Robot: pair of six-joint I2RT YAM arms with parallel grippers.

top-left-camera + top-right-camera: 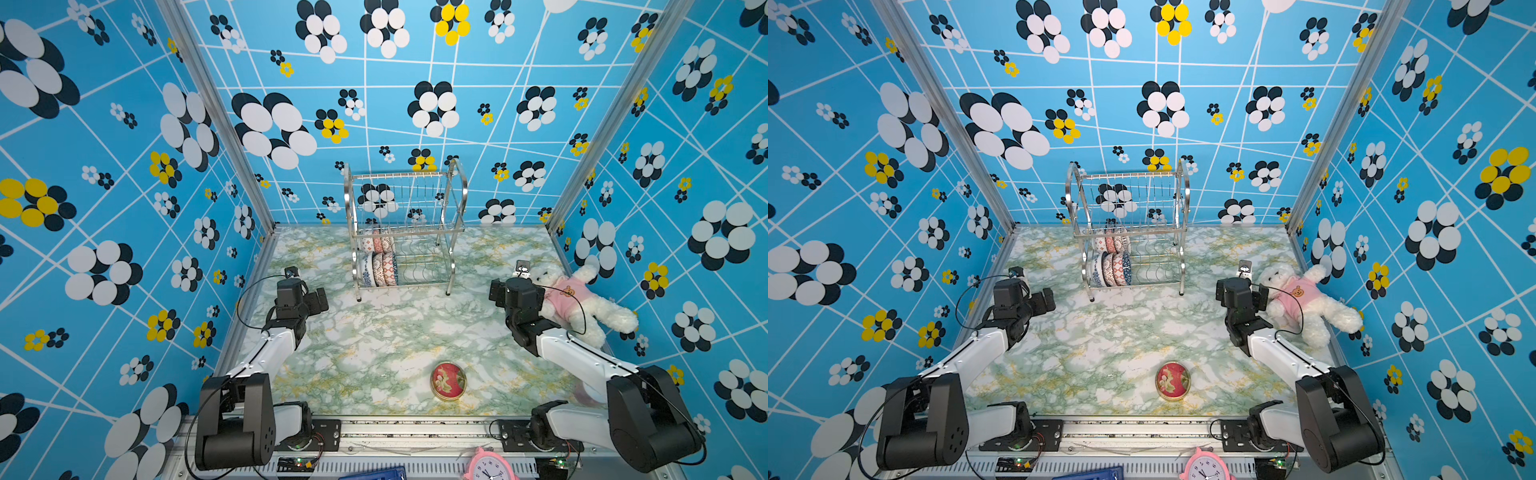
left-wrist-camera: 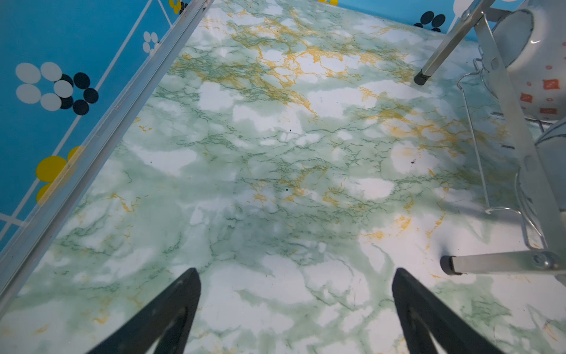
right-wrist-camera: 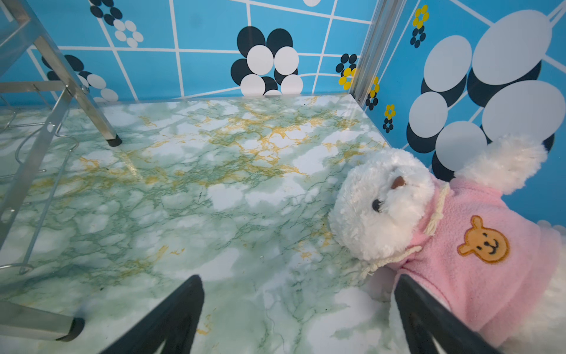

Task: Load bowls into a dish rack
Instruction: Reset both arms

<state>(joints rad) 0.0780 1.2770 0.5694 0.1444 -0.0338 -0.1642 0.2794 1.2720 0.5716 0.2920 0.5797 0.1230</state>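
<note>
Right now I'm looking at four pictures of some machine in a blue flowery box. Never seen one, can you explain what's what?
It is a two-armed robot at a marbled table. Two pictures look down from two overhead cameras; two come from cameras on the wrists, where the black prongs are each arm's claw. The left claw and right claw are open and hold nothing. Patterned bowls stand on edge in the steel dish rack at the back. A red tin lies near the front; a white teddy bear lies beside the right arm.

L pincer (image 2: 295, 271) & R pincer (image 3: 298, 276) both spread wide, empty.
</note>
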